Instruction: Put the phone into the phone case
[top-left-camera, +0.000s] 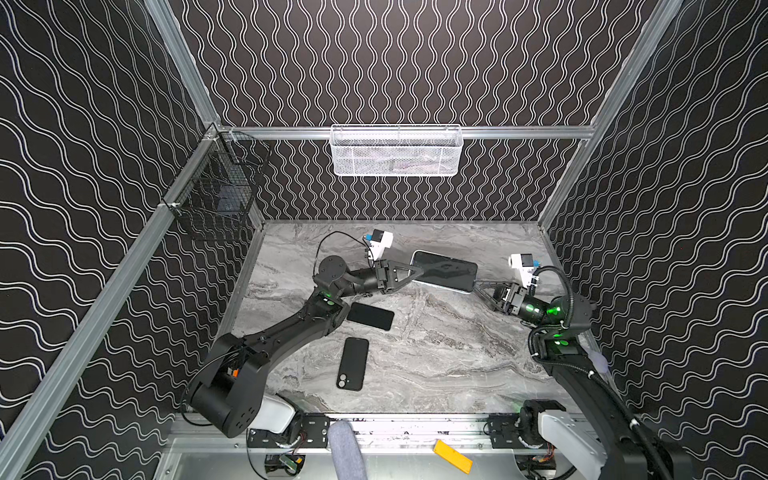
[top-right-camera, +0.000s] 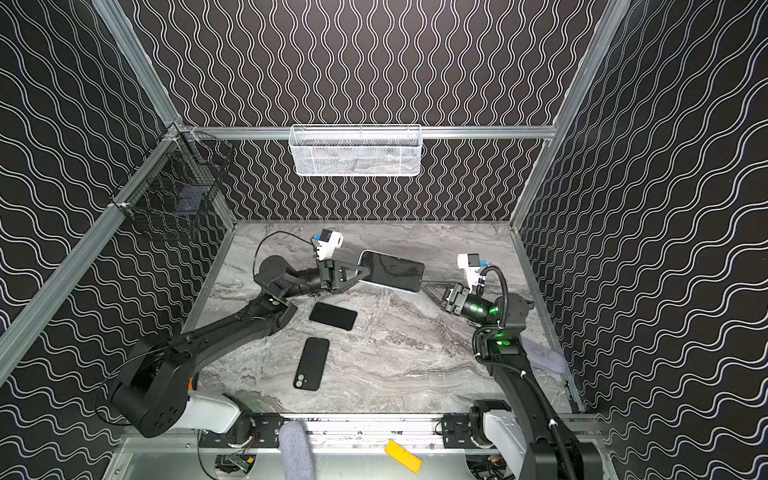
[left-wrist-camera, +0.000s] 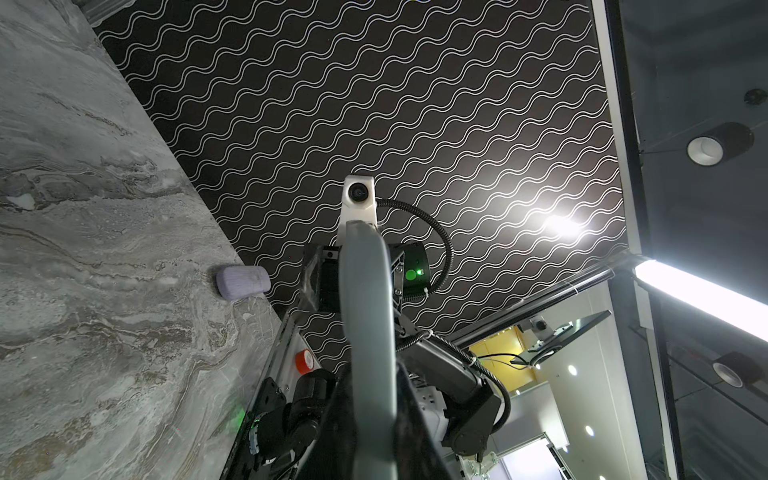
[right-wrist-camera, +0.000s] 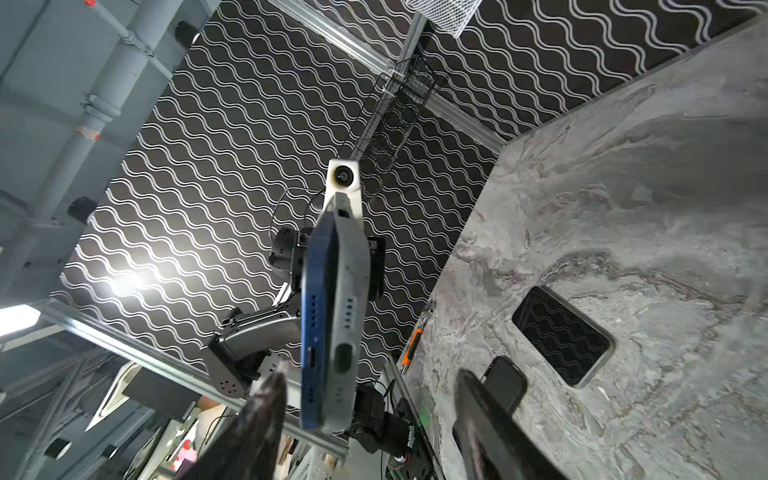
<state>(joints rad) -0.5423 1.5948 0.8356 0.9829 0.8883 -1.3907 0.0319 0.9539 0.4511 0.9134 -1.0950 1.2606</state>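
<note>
From the right wrist alone, right hand (right-wrist-camera: 372, 370) shows wide; left hand (top-left-camera: 415, 272) grips phone (top-left-camera: 446, 270).

Left arm (top-left-camera: 286, 332) and right arm (top-left-camera: 582, 382): matte black, boxy links, round joints, green lights (top-left-camera: 552, 310). White shells (top-left-camera: 274, 413) at bases, low in frame. White cameras (top-left-camera: 381, 240) with blue tabs. Left gripper (top-left-camera: 419, 271), right gripper (top-left-camera: 477, 286): black, triangular. Ribbed hose (top-left-camera: 570, 291) at right, thin cable (top-left-camera: 340, 232) at left.
</note>
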